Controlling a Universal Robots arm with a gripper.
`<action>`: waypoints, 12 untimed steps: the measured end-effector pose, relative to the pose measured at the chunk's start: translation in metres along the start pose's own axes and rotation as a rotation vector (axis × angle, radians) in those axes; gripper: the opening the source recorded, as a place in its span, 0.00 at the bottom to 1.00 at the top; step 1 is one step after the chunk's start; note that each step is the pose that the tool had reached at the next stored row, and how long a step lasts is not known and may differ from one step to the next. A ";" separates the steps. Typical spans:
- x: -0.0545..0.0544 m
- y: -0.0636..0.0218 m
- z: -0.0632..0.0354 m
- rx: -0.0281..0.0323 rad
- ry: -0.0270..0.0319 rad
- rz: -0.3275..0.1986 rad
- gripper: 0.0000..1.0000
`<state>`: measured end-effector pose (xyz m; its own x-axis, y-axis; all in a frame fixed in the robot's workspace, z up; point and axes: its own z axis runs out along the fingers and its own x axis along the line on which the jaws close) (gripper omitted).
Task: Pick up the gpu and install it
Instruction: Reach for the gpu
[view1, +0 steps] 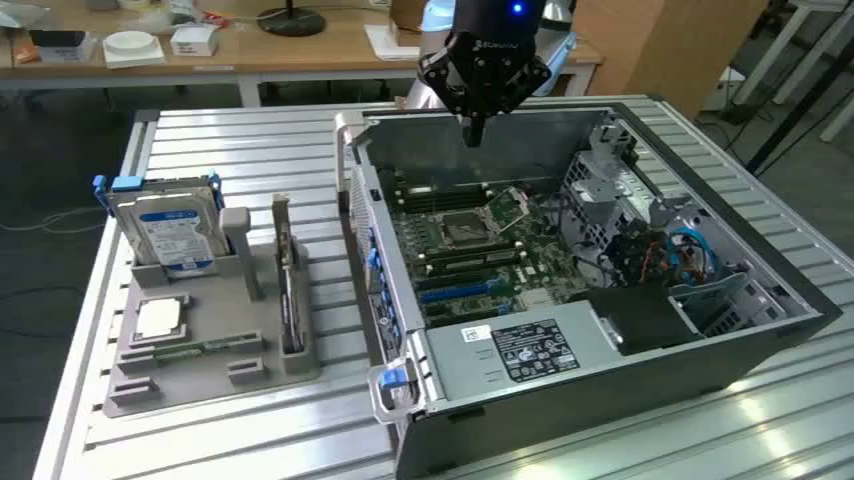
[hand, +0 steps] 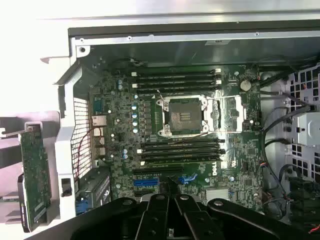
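**Bright overhead light, glare outside the computer case (view1: 601, 410)**

In the exterior view, even light from above falls on the case, and pale glare streaks the slatted table (view1: 240, 150) just beside it. Shadows are soft, and the case's inner walls are dim. In the wrist view, the table (hand: 30, 60) outside the case washes out to white, while the circuit board (hand: 190, 125) inside the case is evenly lit.

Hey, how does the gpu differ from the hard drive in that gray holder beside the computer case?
The hard drive is a thick silver block with a blue label; the gpu is a thin bare card. The hard drive stands upright, broad face toward the exterior view; the gpu rests on its long edge in the slot nearest the case. Both sit in the gray holder, clear of the claw.
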<state>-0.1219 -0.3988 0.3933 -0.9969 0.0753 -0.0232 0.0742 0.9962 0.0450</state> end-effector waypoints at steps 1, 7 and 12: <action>0.000 0.0000 0.0000 0.0000 0.0000 0.000 0.11; 0.001 -0.0001 0.0000 0.0000 -0.0001 0.000 0.11; 0.004 -0.0003 0.0000 0.0000 -0.0001 0.000 0.11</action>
<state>-0.1256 -0.3989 0.3932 -0.9969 0.0753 -0.0233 0.0742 0.9962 0.0451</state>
